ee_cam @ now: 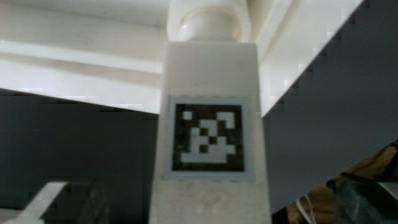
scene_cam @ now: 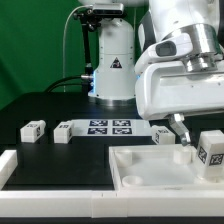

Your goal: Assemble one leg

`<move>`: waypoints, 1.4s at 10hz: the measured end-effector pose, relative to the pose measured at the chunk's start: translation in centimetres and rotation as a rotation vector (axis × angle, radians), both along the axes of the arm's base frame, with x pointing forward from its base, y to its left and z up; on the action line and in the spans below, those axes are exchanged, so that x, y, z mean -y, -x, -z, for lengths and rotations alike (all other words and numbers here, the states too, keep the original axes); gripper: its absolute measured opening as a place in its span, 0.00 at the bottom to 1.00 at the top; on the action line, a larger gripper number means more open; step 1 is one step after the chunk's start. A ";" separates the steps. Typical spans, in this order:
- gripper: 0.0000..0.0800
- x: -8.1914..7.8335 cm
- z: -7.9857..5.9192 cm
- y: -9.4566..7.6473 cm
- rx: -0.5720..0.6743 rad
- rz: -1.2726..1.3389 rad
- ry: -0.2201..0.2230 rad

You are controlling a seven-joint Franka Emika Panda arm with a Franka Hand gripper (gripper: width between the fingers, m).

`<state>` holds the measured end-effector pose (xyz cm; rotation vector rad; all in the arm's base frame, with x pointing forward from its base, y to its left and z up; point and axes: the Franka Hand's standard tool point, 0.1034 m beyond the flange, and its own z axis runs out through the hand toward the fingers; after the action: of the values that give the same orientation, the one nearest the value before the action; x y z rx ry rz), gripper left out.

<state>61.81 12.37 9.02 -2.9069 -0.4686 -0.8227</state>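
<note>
In the wrist view a white leg [ee_cam: 210, 90] with a black-and-white tag runs straight away from my gripper [ee_cam: 205, 208], its rounded far end against the white panel [ee_cam: 71, 60]. My dark fingers [ee_cam: 54, 203] stand on either side of the leg with gaps to it, so the gripper is open and holds nothing. In the exterior view the gripper [scene_cam: 181, 137] hangs just above that leg [scene_cam: 183, 153], which stands at the panel's [scene_cam: 140, 168] far right part. This tagged leg [scene_cam: 212, 150] stands upright at the panel's right end.
Three loose legs lie on the black table: one [scene_cam: 33, 128] at the exterior view's left, one [scene_cam: 63, 131] beside it, one [scene_cam: 162, 133] right of the marker board [scene_cam: 110, 127]. A white rail [scene_cam: 60, 180] runs along the front. The arm's base [scene_cam: 112, 60] stands behind.
</note>
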 end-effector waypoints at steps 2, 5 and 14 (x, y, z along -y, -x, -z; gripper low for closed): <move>0.81 0.0 0.1 -0.1 0.000 0.001 0.000; 0.81 0.0 -0.7 -1.1 -0.286 -0.008 0.036; 0.81 0.0 -0.9 -1.7 -0.612 -0.003 0.059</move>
<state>63.49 12.37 9.97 -2.9902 -0.4316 0.1042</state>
